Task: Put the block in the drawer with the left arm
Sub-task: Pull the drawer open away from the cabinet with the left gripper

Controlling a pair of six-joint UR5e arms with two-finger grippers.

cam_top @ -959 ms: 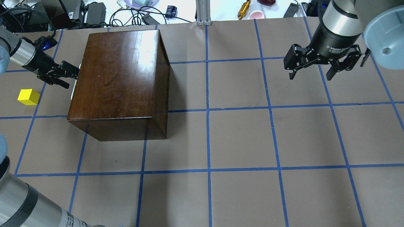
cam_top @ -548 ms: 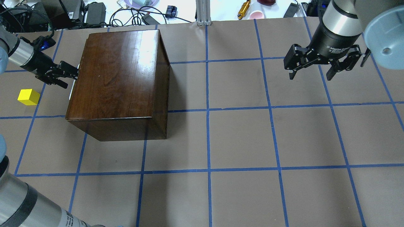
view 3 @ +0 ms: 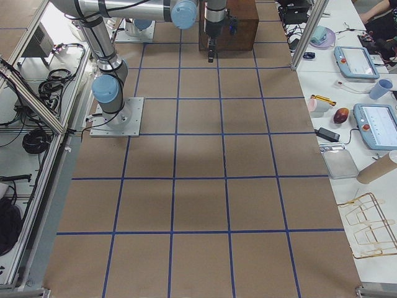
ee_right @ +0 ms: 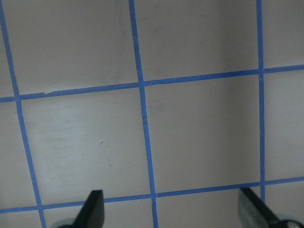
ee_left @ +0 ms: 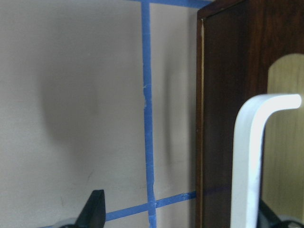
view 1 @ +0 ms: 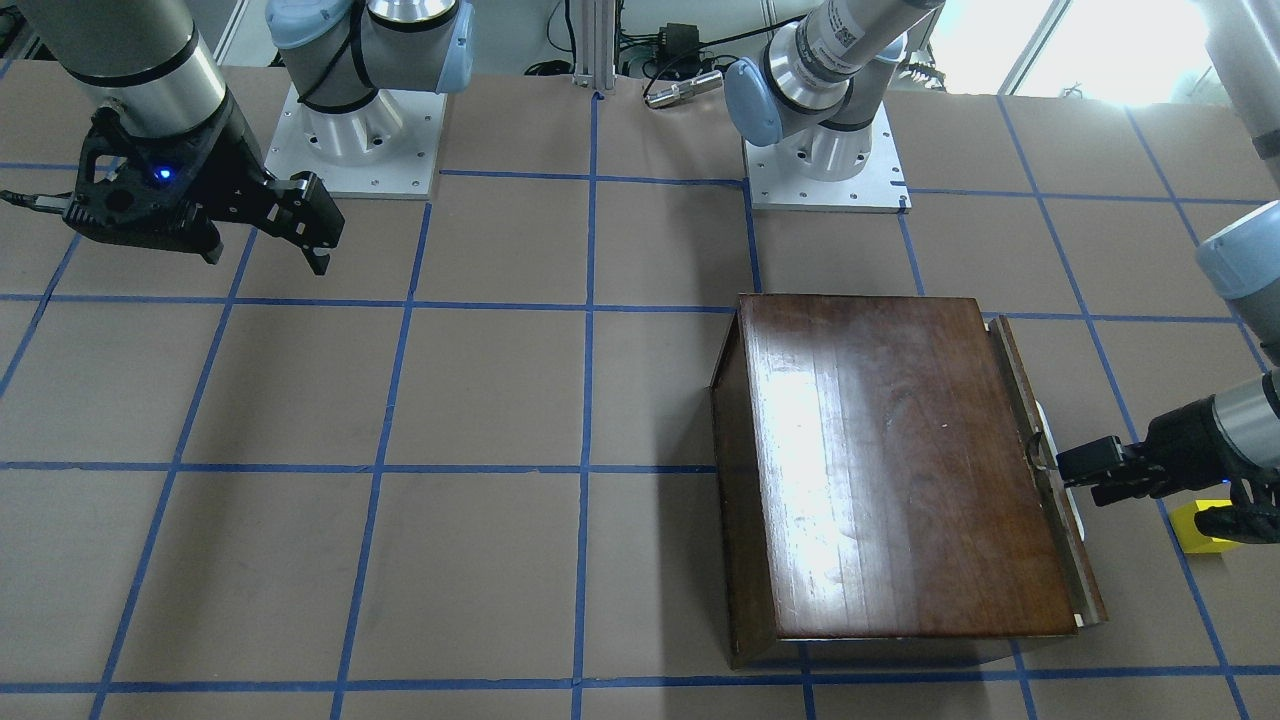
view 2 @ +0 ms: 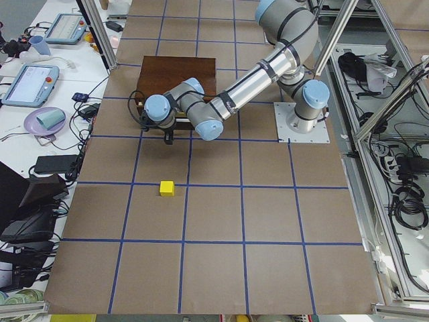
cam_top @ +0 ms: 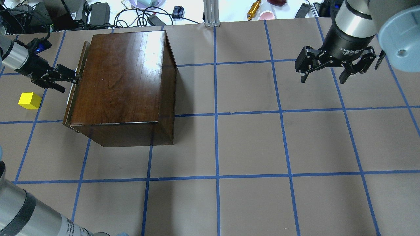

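Dark-brown drawer [cam_top: 73,98] front now stands slightly proud of the box [cam_top: 121,75], drawn by the left gripper [cam_top: 68,82], jaws wide, one finger at the white handle [ee_left: 249,156]; yellow block [cam_top: 29,100] waits on the table just beside, so opening looks barely begun.

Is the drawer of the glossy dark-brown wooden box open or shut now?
Slightly open: the dark front of the drawer stands a narrow gap off the box, with the left gripper at its white handle.
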